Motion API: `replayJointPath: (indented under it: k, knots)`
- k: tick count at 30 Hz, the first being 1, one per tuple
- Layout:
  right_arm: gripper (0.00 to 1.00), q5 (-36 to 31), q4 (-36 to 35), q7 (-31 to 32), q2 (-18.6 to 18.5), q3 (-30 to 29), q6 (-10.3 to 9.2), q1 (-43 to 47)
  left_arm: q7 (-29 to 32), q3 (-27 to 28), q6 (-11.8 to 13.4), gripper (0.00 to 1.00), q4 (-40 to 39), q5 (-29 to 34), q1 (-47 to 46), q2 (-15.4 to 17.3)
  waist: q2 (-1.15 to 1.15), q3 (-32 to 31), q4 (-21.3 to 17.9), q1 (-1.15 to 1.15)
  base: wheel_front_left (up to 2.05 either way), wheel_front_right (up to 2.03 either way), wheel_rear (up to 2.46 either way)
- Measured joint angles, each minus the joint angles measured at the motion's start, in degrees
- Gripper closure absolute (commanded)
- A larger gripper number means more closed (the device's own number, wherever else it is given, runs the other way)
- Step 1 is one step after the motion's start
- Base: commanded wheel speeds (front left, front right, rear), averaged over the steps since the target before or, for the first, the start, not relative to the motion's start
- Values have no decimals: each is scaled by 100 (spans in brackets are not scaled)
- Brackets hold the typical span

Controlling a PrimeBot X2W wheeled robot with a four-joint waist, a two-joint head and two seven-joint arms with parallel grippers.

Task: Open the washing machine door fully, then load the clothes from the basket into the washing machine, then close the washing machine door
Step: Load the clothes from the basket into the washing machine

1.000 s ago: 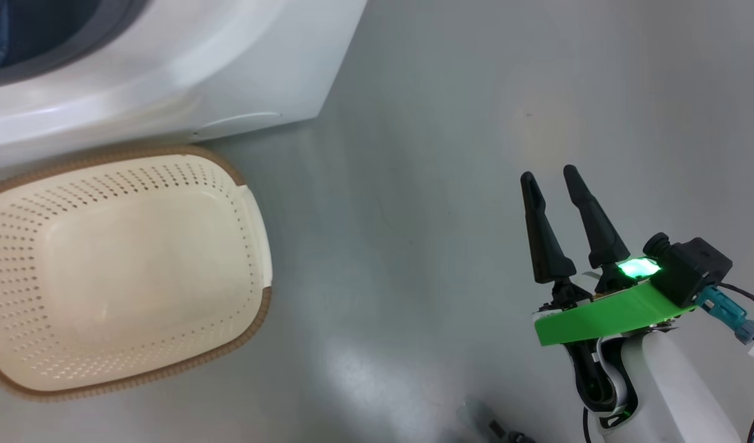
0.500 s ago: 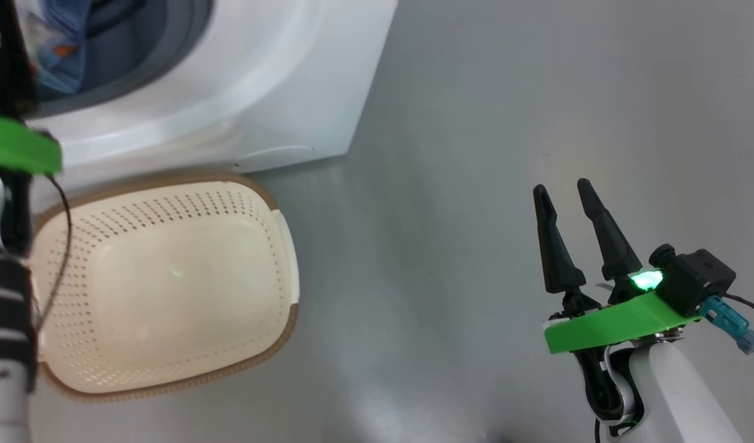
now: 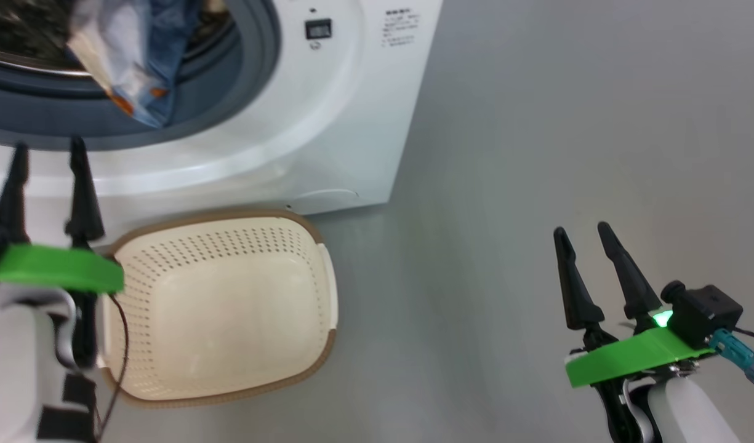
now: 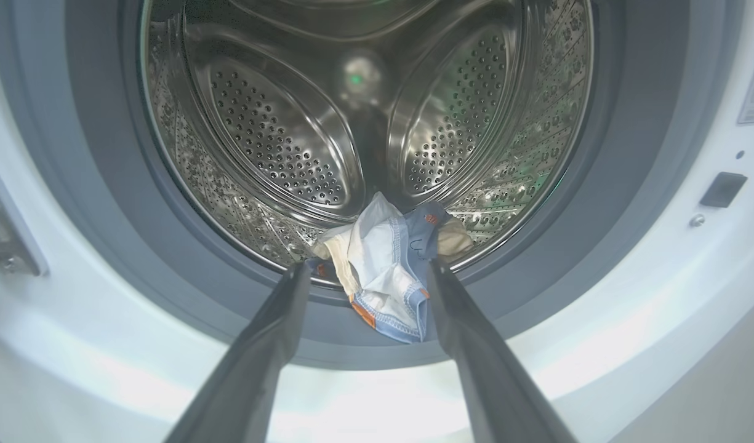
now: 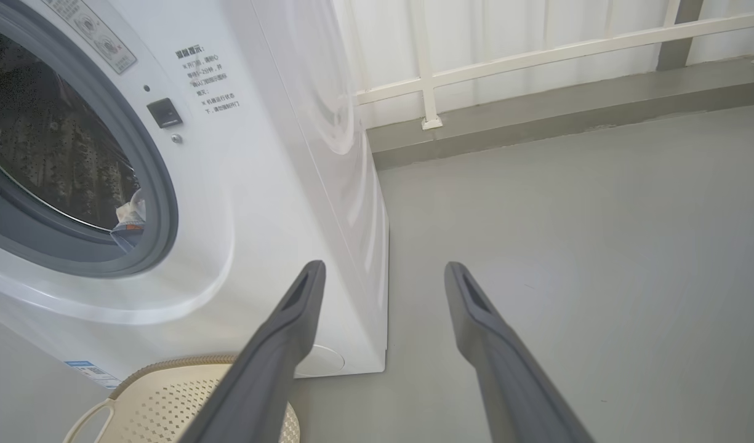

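The washing machine [image 3: 352, 123] stands with its opening uncovered; its door is out of view. The clothes [image 3: 136, 61], light blue with cream parts, lie at the drum's mouth and hang over the grey rubber ring [image 4: 93, 184]. In the left wrist view the clothes [image 4: 383, 271] sit just beyond my left gripper [image 4: 369, 267], which is open and holds nothing. My left gripper [image 3: 48, 147] hovers before the machine's lower front, to the left of the basket [image 3: 223, 215], which has nothing in it. Far to the right, over the floor, my right gripper [image 3: 581, 231] is open with nothing between its fingers.
Grey floor [image 3: 537, 123] stretches to the right of the machine. A low ledge with a white railing [image 5: 537, 55] runs along the back. The basket [image 5: 167, 400] stands tight against the machine's front [image 5: 278, 184], below the round flap [image 3: 327, 198].
The head camera has swung up and left, bringing the drum opening and clothes into sight. My left gripper has drawn back from the opening. The right gripper stays open.
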Motion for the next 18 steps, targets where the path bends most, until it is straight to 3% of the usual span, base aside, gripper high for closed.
replayJointPath:
  k: [18]
  knots:
    - [0,3,118,0,-279,-138,0,657,1,299,0,0,-727,327,1861,-408,0,-963,676,0,0,0,0]
